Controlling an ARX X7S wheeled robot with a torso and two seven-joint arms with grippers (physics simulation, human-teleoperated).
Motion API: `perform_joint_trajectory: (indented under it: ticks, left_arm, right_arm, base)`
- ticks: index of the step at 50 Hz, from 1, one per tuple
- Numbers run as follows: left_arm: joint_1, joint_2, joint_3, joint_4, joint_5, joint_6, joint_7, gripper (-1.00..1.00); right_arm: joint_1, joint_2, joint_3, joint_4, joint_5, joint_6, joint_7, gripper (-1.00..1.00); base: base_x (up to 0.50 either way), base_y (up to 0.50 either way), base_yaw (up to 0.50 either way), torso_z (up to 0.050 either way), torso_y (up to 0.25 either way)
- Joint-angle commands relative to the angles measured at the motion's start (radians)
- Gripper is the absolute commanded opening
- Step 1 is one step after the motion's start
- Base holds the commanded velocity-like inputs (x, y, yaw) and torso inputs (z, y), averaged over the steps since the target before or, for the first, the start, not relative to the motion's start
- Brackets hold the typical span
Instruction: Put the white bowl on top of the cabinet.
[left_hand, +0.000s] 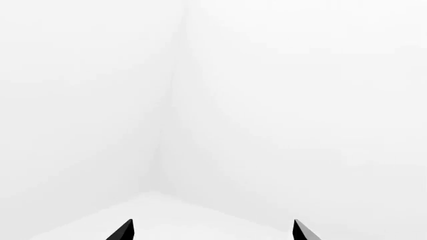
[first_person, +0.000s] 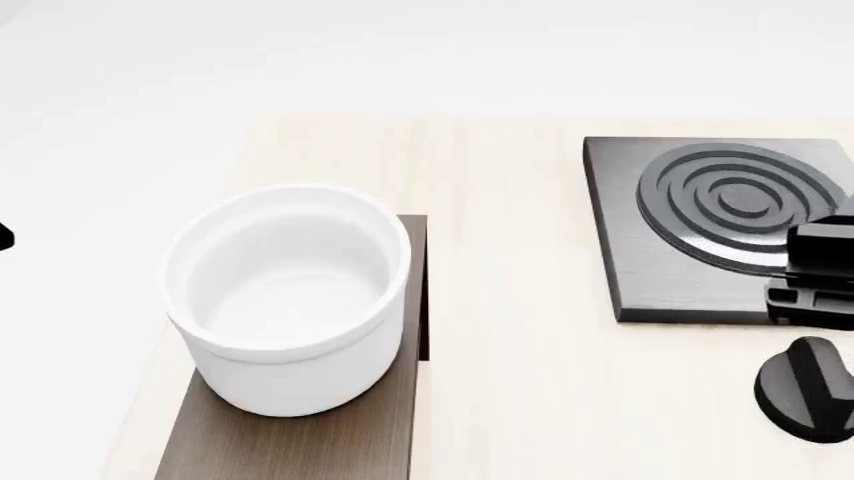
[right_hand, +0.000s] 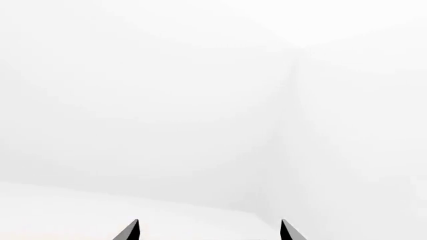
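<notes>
On cabinet (first_person: 300, 440) top: white bowl (first_person: 287, 300) upright, resting near far end, clear of both arms. Bowl interior empty. Left pincer (left_hand: 212, 231): released, tips apart, facing blank white wall. Right pincer (right_hand: 209, 231): same, spread, holding nothing. Placement judged complete. Risk: bowl footprint nearly as wide as cabinet top, rim overhanging left edge; any arm sweep or base jolt could tip it onto tabletop (first_person: 521, 380). Stove plate (first_person: 721, 225) well apart at right.
</notes>
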Motion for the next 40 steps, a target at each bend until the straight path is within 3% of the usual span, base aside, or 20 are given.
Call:
perform_joint_trajectory:
  ticks: [1,40]
  left_arm:
    - [0.002,-0.004,-0.004,0.004,-0.002,0.003,-0.004,1.00]
    - [0.004,-0.033,-0.050,0.095,-0.061,-0.033,-0.040,1.00]
  right_arm:
    - [-0.013,0.011,0.048,-0.012,0.001,0.017,0.010,1.00]
    - [-0.053,0.020,0.085,0.036,-0.021,-0.001,0.028,1.00]
  base:
    - [0.00,0.00,0.00,0.000,0.000]
    - [0.00,0.00,0.00,0.000,0.000]
